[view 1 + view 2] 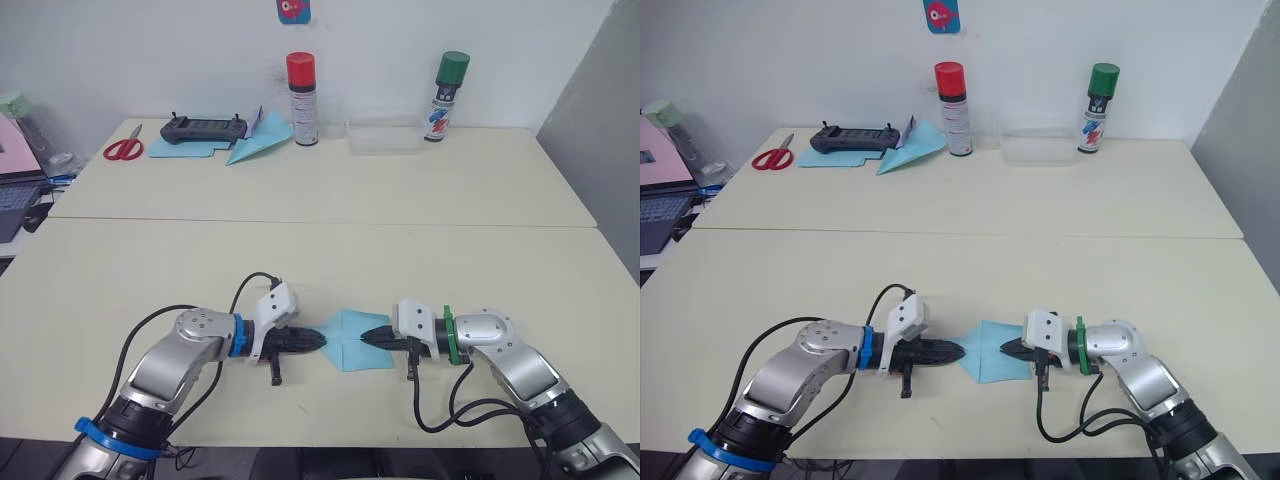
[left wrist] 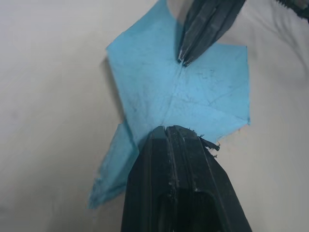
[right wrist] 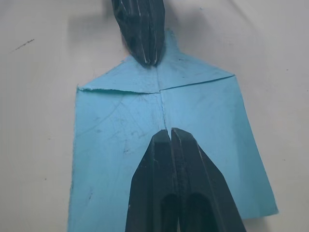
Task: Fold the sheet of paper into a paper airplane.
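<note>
Paper sheet [image 1: 350,340], thin light blue and partly folded, lay flat at lower centre of the table, pinned by the closed, empty left gripper [image 1: 318,341] and right gripper [image 1: 366,336]. Uneven pressure could skew the centre crease. Wrist views showed a frayed edge near the left fingertips [image 2: 166,133].

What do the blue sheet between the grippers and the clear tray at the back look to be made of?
The sheet of paper: thin matte paper, judging by its sharp creases, folded flaps and a slightly ragged edge. The clear tray: likely transparent plastic, since the wall and table show through it; glass can't be ruled out. The left gripper and right gripper press shut tips on the sheet.
</note>
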